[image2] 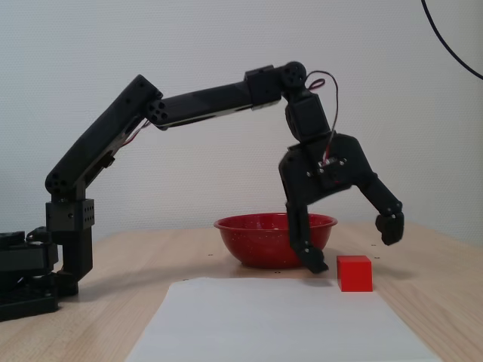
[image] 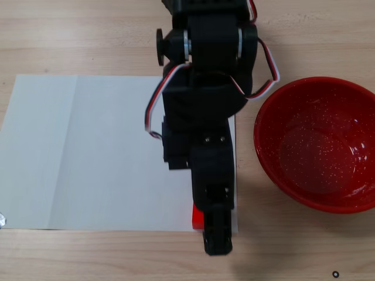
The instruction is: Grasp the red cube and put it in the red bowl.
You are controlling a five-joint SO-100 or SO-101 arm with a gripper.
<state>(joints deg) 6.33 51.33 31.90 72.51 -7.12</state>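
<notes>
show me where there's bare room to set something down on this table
The left and middle of the white paper sheet are bare, as is the wooden table above it in the top-down fixed view. It is crowded at the sheet's lower right corner, where the open black gripper straddles the small red cube, beside the glossy red bowl.

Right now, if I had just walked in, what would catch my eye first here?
Probably the black arm arching over the table from the left in the side-on fixed view, its end effector spread wide open above the small red cube. Next, the big glossy red bowl on the right in the top-down fixed view, beside the white paper.
</notes>
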